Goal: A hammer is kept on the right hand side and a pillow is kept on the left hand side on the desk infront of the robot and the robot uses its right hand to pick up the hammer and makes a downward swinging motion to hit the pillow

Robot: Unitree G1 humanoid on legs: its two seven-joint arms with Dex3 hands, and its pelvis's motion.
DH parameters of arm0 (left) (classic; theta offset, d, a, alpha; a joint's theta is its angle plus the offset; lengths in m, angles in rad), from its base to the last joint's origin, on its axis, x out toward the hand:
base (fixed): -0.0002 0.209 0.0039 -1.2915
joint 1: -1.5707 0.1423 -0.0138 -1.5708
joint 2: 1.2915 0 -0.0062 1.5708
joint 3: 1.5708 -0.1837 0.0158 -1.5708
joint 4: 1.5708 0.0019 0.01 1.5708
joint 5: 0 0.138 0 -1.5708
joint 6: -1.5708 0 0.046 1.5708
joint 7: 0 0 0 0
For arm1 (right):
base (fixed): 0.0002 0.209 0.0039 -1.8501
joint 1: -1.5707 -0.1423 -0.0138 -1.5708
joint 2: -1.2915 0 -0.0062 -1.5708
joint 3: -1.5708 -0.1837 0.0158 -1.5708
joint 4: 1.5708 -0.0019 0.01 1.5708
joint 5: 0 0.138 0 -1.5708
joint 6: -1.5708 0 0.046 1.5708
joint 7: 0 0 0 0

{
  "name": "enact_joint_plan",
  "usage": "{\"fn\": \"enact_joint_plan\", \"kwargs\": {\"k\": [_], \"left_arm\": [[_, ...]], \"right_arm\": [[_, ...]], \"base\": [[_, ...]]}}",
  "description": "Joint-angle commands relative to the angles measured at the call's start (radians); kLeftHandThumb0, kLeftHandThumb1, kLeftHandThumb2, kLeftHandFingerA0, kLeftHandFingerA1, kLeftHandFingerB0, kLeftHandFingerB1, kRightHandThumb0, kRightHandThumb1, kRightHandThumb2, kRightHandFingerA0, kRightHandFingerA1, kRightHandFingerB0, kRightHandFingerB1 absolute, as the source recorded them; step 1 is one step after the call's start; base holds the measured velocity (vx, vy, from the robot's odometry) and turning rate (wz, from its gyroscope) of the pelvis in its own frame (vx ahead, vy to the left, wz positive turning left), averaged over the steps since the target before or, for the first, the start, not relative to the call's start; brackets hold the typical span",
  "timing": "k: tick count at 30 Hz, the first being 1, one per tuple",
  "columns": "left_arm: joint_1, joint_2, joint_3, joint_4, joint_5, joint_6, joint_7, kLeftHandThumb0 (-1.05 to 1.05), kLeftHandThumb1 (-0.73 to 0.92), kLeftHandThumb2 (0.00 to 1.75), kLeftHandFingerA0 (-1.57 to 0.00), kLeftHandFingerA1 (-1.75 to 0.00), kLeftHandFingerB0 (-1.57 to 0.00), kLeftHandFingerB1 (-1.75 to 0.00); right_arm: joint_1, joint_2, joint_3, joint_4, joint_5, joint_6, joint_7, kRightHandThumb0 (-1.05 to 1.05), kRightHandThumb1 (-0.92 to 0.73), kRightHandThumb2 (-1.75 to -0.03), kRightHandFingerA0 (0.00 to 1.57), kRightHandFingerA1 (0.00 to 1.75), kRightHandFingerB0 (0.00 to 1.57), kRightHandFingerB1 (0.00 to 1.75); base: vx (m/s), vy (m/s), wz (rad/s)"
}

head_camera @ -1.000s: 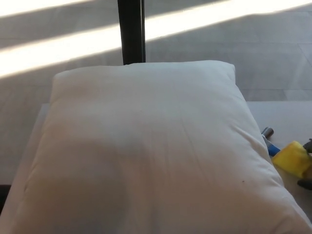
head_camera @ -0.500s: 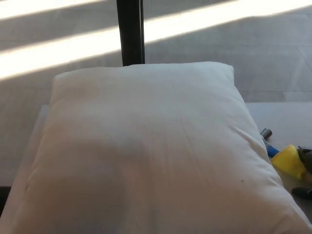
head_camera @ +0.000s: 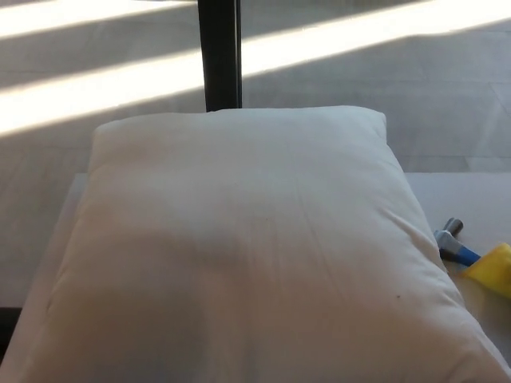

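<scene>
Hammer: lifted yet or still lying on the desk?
Cannot tell for sure. Only the hammer head end and a yellow part show at the right edge beside the pillow, low by the desk; no robot hand is visible.

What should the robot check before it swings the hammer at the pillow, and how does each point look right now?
1. Pillow lies flat on the desk, unobstructed: ok.
2. Hammer in view: only partly; metal head, blue neck and yellow grip show at the right edge.
3. Right hand holding the hammer: cannot tell, no hand shows.
4. Left hand clear of the pillow: ok as far as the picture reaches; it does not show.
5. Hammer raised for a swing: not ok, it sits low beside the pillow.
</scene>
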Motion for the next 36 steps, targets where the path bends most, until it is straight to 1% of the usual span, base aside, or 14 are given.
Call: {"fn": "enact_joint_plan", "kwargs": {"k": [1, 7, 8, 9, 10, 13, 14, 16, 19, 21, 22, 24, 27, 36], "left_arm": [[0.002, 0.011, 0.000, -0.002, -0.013, -0.023, -0.024, -0.55, 0.70, 0.62, -0.71, -0.50, -0.54, -0.45], [0.000, 0.015, 0.001, 0.009, -0.015, -0.027, -0.030, -0.55, 0.70, 0.60, -0.69, -0.50, -0.53, -0.44], [0.000, 0.015, 0.001, 0.009, -0.015, -0.026, -0.030, -0.54, 0.70, 0.61, -0.67, -0.50, -0.53, -0.44], [0.001, 0.016, 0.000, 0.008, -0.014, -0.026, -0.031, -0.54, 0.70, 0.62, -0.69, -0.50, -0.53, -0.44], [0.001, 0.016, 0.000, 0.007, -0.014, -0.026, -0.029, -0.54, 0.70, 0.61, -0.70, -0.50, -0.56, -0.45], [0.001, 0.014, 0.000, 0.006, -0.015, -0.029, -0.025, -0.56, 0.69, 0.60, -0.71, -0.50, -0.53, -0.44], [-0.003, 0.014, 0.003, 0.004, -0.017, -0.026, -0.023, -0.55, 0.69, 0.60, -0.70, -0.50, -0.55, -0.45], [-0.006, 0.016, 0.004, 0.006, -0.019, -0.023, -0.023, -0.55, 0.69, 0.60, -0.71, -0.51, -0.56, -0.46], [-0.012, 0.024, 0.004, 0.017, -0.018, -0.007, -0.028, -0.53, 0.70, 0.61, -0.67, -0.49, -0.52, -0.44], [-0.008, 0.019, 0.006, 0.005, -0.023, -0.011, -0.031, -0.54, 0.70, 0.61, -0.70, -0.50, -0.52, -0.44], [-0.006, 0.018, 0.007, 0.002, -0.025, -0.012, -0.031, -0.55, 0.70, 0.61, -0.68, -0.50, -0.52, -0.44], [-0.005, 0.015, 0.009, -0.003, -0.027, -0.012, -0.026, -0.55, 0.70, 0.61, -0.69, -0.50, -0.52, -0.45], [-0.001, 0.017, 0.006, 0.006, -0.020, -0.014, -0.016, -0.53, 0.70, 0.61, -0.69, -0.50, -0.54, -0.44], [0.016, 0.020, 0.006, 0.016, -0.017, -0.029, -0.022, -0.56, 0.69, 0.60, -0.73, -0.49, -0.55, -0.45]], "right_arm": [[0.106, 0.045, 0.020, 0.046, -0.030, -0.026, -0.048, -0.37, -0.85, -0.68, 0.77, 1.70, 0.70, 0.91], [0.123, 0.018, 0.036, 0.051, -0.049, -0.119, -0.109, -0.28, -0.76, -0.67, 0.79, 1.60, 0.76, 0.59], [0.125, 0.011, 0.041, 0.047, -0.055, -0.135, -0.121, -0.27, -0.72, -0.66, 0.82, 1.64, 0.79, 0.80], [0.128, -0.004, 0.048, 0.037, -0.063, -0.162, -0.136, -0.32, -0.52, -0.94, 1.11, 1.31, 0.79, 0.86], [0.130, -0.017, 0.053, 0.021, -0.067, -0.175, -0.132, -0.29, -0.69, -0.62, 0.84, 1.70, 0.77, 1.09], [0.131, -0.043, 0.046, -0.005, -0.059, -0.218, -0.126, -0.30, -0.64, -0.60, 0.83, 1.70, 0.80, 1.16], [0.131, -0.050, 0.001, -0.024, -0.002, -0.254, -0.083, -0.27, -0.66, -0.67, 0.83, 1.61, 0.73, 0.76], [0.130, -0.056, -0.016, -0.034, 0.009, -0.263, -0.058, -0.29, -0.71, -0.67, 0.79, 1.44, 0.69, 0.54], [0.137, -0.071, -0.103, -0.060, 0.097, -0.324, -0.004, -0.28, -0.71, -0.67, 0.85, 1.42, 0.69, 0.57], [0.148, -0.072, -0.182, -0.087, 0.183, -0.370, 0.050, -0.22, -0.69, -0.69, 0.82, 1.04, 0.69, 0.66], [0.147, -0.070, -0.229, -0.112, 0.232, -0.361, 0.098, -0.25, -0.62, -0.93, 0.89, 1.51, 0.74, 0.70], [0.147, -0.080, -0.291, -0.171, 0.286, -0.337, 0.152, -0.27, -0.63, -0.87, 0.92, 1.61, 0.77, 0.75], [0.149, -0.070, -0.422, -0.233, 0.406, -0.291, 0.213, -0.17, -0.50, -1.14, 0.89, 1.75, 0.79, 1.62], [0.083, -0.010, -0.682, -0.277, 0.559, -0.090, 0.234, -0.13, -0.60, -1.05, 0.88, 1.75, 0.74, 1.62]], "base": [[0.00, 0.000, 0.00], [0.00, 0.000, 0.00], [0.00, 0.000, 0.00], [0.00, 0.000, 0.00], [0.00, 0.000, 0.00], [0.00, 0.000, 0.00], [0.00, 0.000, 0.00], [0.00, 0.000, 0.00], [0.00, 0.000, 0.00], [0.00, 0.000, 0.00], [0.00, 0.000, 0.00], [0.00, 0.000, 0.00], [0.00, 0.000, 0.00], [0.00, 0.000, 0.00]]}}
